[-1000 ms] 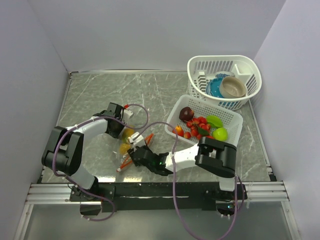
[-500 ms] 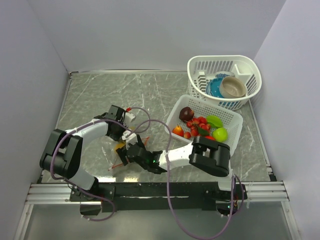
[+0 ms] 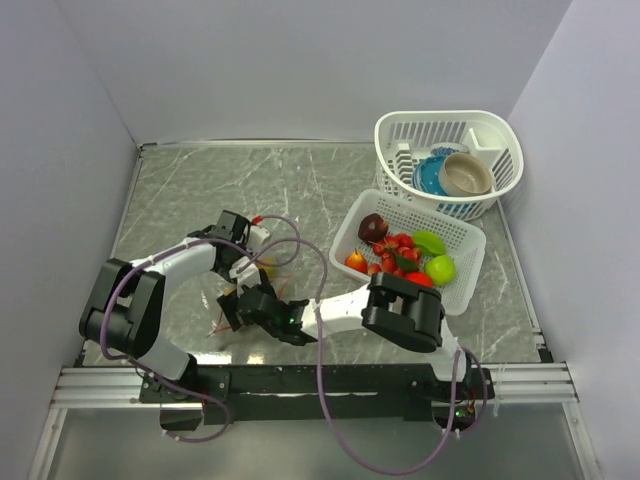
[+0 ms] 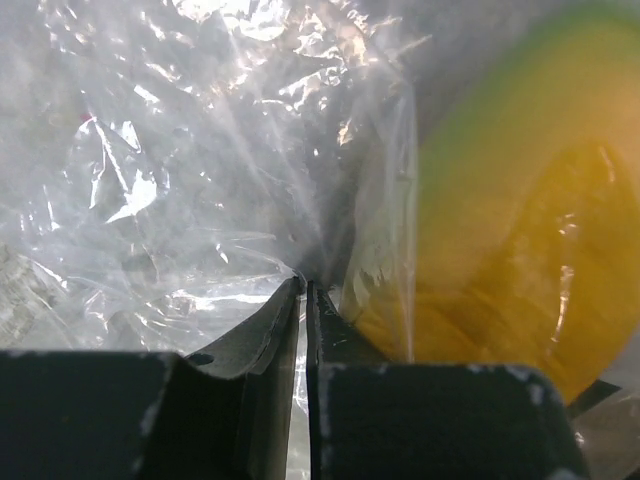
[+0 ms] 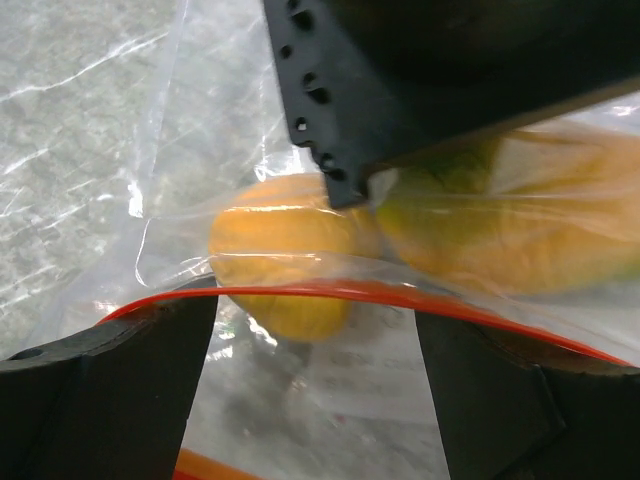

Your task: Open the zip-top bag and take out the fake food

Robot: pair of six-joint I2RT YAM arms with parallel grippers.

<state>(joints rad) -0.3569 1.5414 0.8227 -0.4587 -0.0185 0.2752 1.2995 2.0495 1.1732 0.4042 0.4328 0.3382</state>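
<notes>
Right wrist shows my right gripper [image 5: 315, 345] spread wide over the zip strip [image 5: 330, 291]; my left gripper [image 4: 303, 287] pinches the bag [image 4: 170, 150]. I'd grip one lip only.

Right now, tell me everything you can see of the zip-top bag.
The zip-top bag is clear, crinkly, shiny plastic with an orange-red zip strip along one edge. It sits crumpled at the near left of the grey table, between the two arms. Yellow-orange fake food shows through its wall. The left pincer is shut on a fold of it. The right pincer is open, and the strip runs across its gap. I cannot tell whether the zip is parted.
</notes>
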